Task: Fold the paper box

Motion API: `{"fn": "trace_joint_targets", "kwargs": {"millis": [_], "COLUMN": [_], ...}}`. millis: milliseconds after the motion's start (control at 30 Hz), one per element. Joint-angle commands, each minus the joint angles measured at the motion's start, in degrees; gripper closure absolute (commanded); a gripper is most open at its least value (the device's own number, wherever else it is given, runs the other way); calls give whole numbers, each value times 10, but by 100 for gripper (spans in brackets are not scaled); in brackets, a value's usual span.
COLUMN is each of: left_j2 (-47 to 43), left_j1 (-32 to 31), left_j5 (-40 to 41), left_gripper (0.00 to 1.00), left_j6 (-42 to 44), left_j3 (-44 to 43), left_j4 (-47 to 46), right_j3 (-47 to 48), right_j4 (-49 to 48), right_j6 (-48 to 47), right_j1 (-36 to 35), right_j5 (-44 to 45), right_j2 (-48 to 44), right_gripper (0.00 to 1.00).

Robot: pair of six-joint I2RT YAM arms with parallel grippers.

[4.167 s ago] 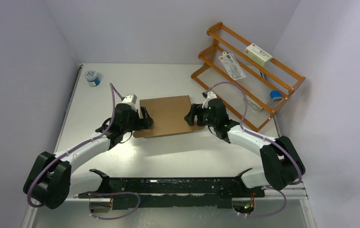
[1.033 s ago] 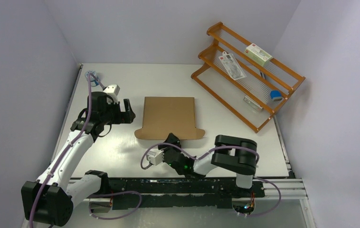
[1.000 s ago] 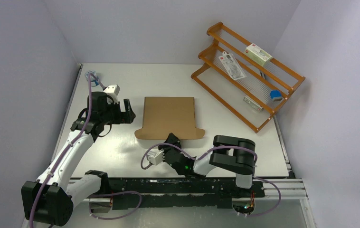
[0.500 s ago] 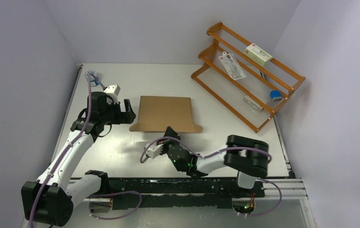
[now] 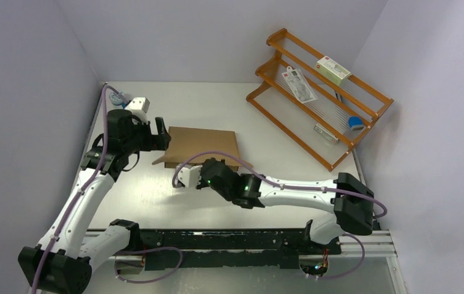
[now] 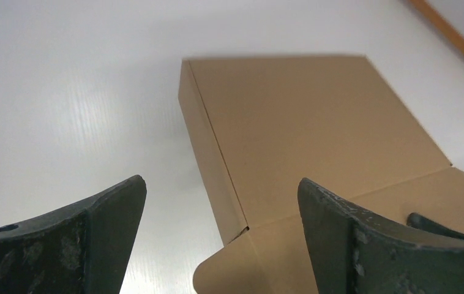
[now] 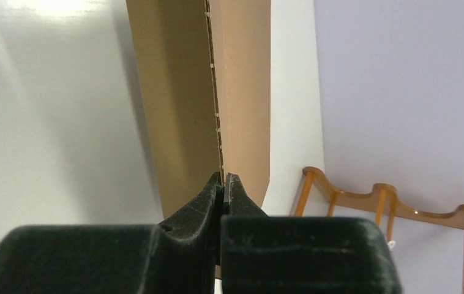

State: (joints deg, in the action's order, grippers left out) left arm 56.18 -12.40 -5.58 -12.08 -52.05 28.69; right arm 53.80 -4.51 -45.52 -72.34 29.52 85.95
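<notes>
Item: paper box (image 5: 200, 142), brown mailer, mid-table, near flap lifted | Right gripper (image 7: 223, 181): clenched on flap edge | Left gripper (image 5: 161, 135): spread wide, empty, just beside box's left wall | Step: pulling up on front flap | Next: likely brace box, tuck flap.

My jaws stand wide apart, one dark finger (image 6: 64, 239) at each lower corner. Between and beyond them the paper box (image 6: 315, 128) sits on the white worktop (image 6: 64, 92), lid closed, its left wall facing me, a round-cornered flap reaching toward me. A dark tip (image 6: 428, 223) touches that flap's right part. An orange wooden strip (image 6: 456, 37) crosses the top right corner.
</notes>
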Motion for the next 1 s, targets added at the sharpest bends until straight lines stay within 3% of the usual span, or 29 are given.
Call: {"fn": "trace_joint_targets", "kwargs": {"millis": [0,233,500,733,967], "left_j2": [-26,-41,-65,-98,-100], "left_j1": [-12,-23,-42,-61,-74], "left_j5": [54,108,148,201,203], "left_gripper": [1,2,1,2,1], "left_j6": [16,21,38,38,41], "left_j3": [-67,-87,-34,-4,8], "left_j4": [29,25,-10,-25,-28], "right_j3": [79,205,316,399,501], "right_j4": [167,293,408,497,558], "right_j6": [65,89,72,32,-14], "right_j1": [34,118,227,265,305], "right_j5": [-85,-225,-393,-409,-447], "right_j2": [-26,-24,2,72,152], "right_gripper": [100,100,99,98,96]}}
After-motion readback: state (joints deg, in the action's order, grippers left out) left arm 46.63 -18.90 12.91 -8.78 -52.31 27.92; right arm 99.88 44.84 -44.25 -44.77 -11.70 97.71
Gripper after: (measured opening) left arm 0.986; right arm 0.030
